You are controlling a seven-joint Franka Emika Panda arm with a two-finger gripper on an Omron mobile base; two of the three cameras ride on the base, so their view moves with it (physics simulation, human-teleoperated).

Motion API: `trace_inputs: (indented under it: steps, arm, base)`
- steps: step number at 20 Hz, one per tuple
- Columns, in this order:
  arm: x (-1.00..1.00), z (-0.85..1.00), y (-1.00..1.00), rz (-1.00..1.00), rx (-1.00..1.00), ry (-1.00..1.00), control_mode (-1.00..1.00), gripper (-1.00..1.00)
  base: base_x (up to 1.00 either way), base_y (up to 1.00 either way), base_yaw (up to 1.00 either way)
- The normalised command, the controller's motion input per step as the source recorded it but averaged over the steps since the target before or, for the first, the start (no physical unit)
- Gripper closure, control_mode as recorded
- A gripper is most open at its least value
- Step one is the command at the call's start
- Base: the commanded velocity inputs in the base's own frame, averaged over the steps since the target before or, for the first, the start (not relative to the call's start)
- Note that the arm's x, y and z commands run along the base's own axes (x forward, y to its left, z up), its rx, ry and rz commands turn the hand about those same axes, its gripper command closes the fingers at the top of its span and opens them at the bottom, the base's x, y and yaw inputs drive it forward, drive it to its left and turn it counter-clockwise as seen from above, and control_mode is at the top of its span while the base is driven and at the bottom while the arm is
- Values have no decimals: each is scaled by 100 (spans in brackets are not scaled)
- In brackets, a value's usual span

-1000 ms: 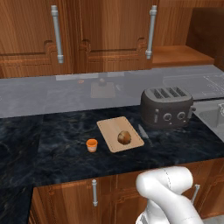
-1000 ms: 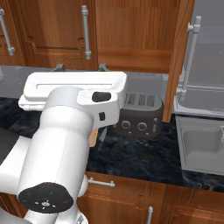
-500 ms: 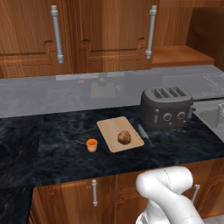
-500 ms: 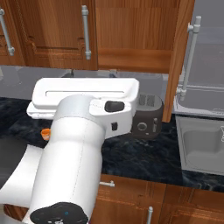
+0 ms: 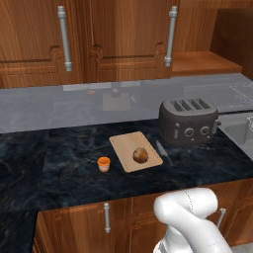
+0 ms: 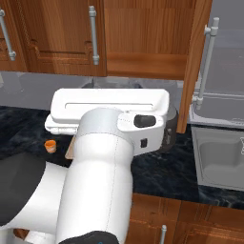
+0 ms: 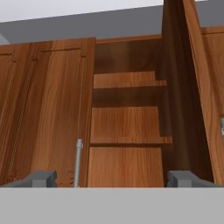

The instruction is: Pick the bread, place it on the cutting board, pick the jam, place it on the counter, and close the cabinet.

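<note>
Already on the Board: Bread Down, Cabinet Door Ajar

Already the bread (image 5: pixel 141 155) lay on the cutting board (image 5: pixel 123 147), toward its right half, with the jam (image 5: pixel 104 163) standing on the counter (image 5: pixel 64 163) just left of the board and apart from it. A dark toaster (image 5: pixel 188 120) sat to the board's right. Seen from the hand camera, the gripper (image 7: pixel 112 179) faced the cabinet (image 7: pixel 127 118) with its fingertips (image 7: pixel 40 179) spread wide and nothing between them. One door (image 7: pixel 186 87) stood swung out edge-on at the right, baring two wooden shelves (image 7: pixel 129 140); the neighbouring door at the left was shut, its grey bar handle (image 7: pixel 78 161) upright beside the opening.
</note>
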Motion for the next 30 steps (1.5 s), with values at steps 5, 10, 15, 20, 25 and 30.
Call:
trace_inputs:
  steps: [5, 10, 15, 20, 25, 30]
  arm:
    - [0, -21, -14, 0, -2, 0, -100, -100]
    - [0, -24, -17, 0, -2, 0, -100, -100]
    - [0, -18, -19, 0, -1, 0, -100, -100]
    - [5, -17, -24, 0, 0, 0, -100, -100]
    - [11, -19, -20, 0, 0, 0, -100, -100]
    - [19, -22, -20, 0, 0, 0, -100, -100]
  base:
    - [0, 0, 0]
    - [0, 0, 0]
    - [0, 0, 0]
    - [0, 0, 0]
    - [0, 0, 0]
    - [0, 0, 0]
